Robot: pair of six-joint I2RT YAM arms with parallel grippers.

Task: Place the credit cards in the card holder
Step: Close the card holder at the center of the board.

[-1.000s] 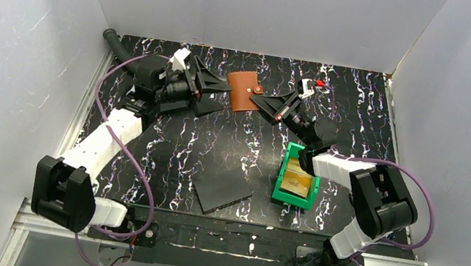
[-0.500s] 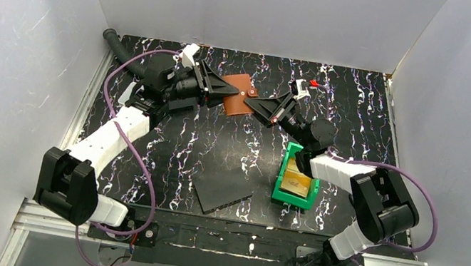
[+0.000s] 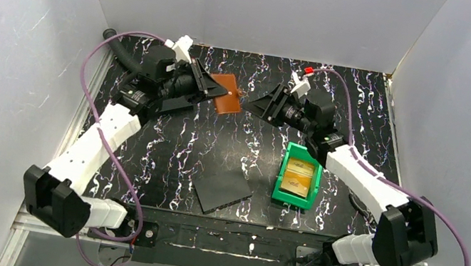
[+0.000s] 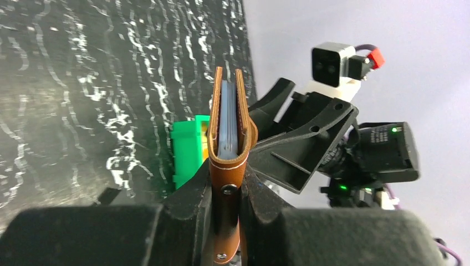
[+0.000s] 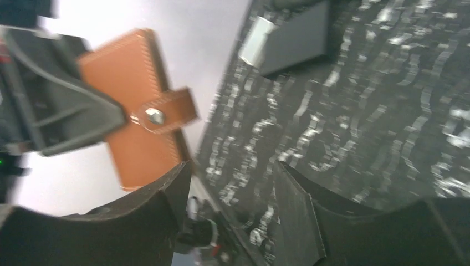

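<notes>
Barely begun, we judge — our left hand [image 3: 215, 91] clamps the brown leather card holder [image 3: 228, 95] at eleven o'clock, right hand [image 3: 257, 105] agape, empty; orange-yellow plastic credit cards [image 3: 299, 175] lie in the green bin [image 3: 280, 184] at four.

The left hand [image 3: 215, 92] grips the brown card holder [image 3: 230, 96] by one edge, so the holder juts out beyond its fingertips. The right hand [image 3: 251, 107] points at the holder's other side, near it but apart. Behind the right hand, toward that arm's base, a green bin [image 3: 278, 182] holds orange-yellow credit cards [image 3: 299, 175]. A dark grey slab [image 3: 221, 190] lies flat on the marbled surface [image 3: 163, 157], well apart from both hands.
</notes>
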